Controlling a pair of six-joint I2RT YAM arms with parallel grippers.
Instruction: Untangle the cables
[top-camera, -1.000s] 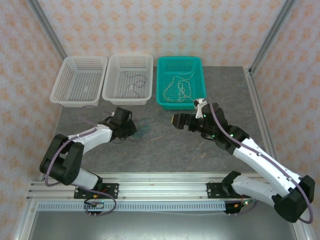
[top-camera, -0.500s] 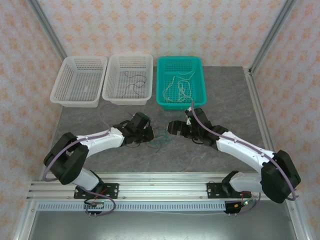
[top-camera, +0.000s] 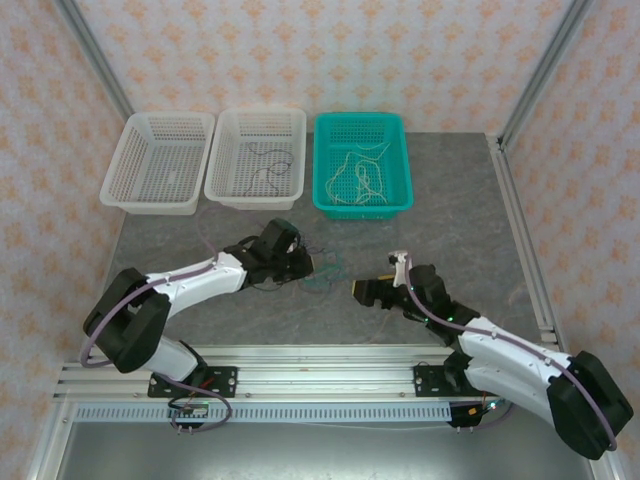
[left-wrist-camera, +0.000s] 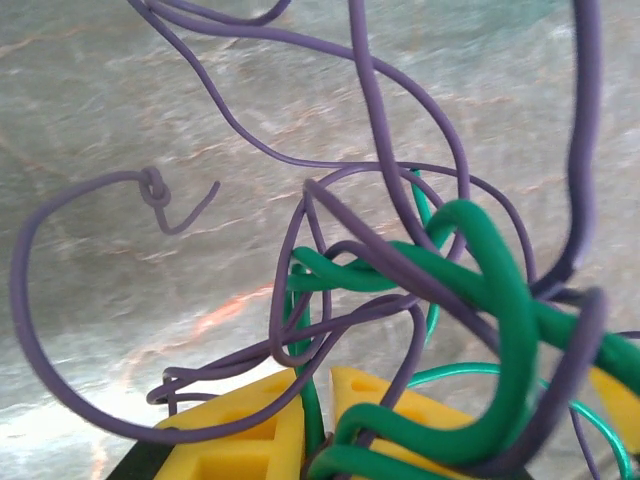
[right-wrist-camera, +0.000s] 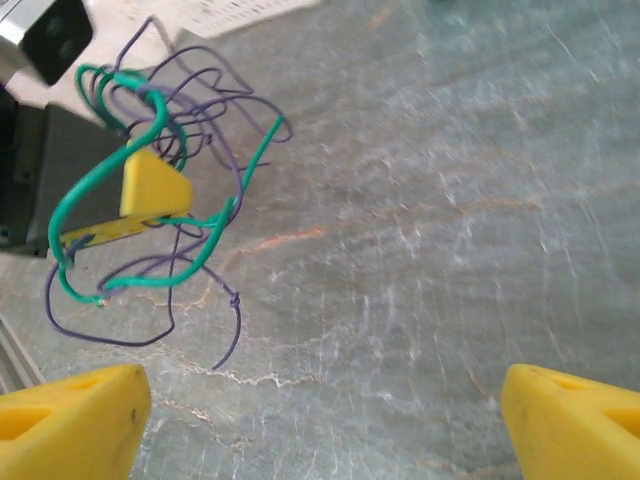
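Top view: you have three baskets in a row along the far edge of the table (top-camera: 450, 200). The left white basket (top-camera: 170, 117) sits beside the middle white basket (top-camera: 262, 112), and the teal basket (top-camera: 360, 117) comes next on the right. A few thin dark cables (top-camera: 270, 160) lie loose in the middle white basket. A handful of cream-white cables (top-camera: 362, 178) lie curled in the teal one. In front of the baskets, near the middle of the table, your left gripper (top-camera: 303, 262) reaches rightward with the cable tangle (top-camera: 325, 270) at its tip, a small knot of purple and green strands. Your right gripper (top-camera: 362, 291) points left towards it, near but apart from the tangle

Left wrist view: the two yellow fingers (left-wrist-camera: 240, 445) stand almost together, pinching green and purple strands of the tangle between them. More loops rise in front of the lens over the grey table, and one purple strand has a small knot in it

Right wrist view: your right gripper's yellow fingertips (right-wrist-camera: 70, 420) sit at the two lower corners, spread wide with nothing but bare table between them. The tangle hangs at upper left, wrapped around the left gripper's yellow finger, with one purple end trailing down towards the table
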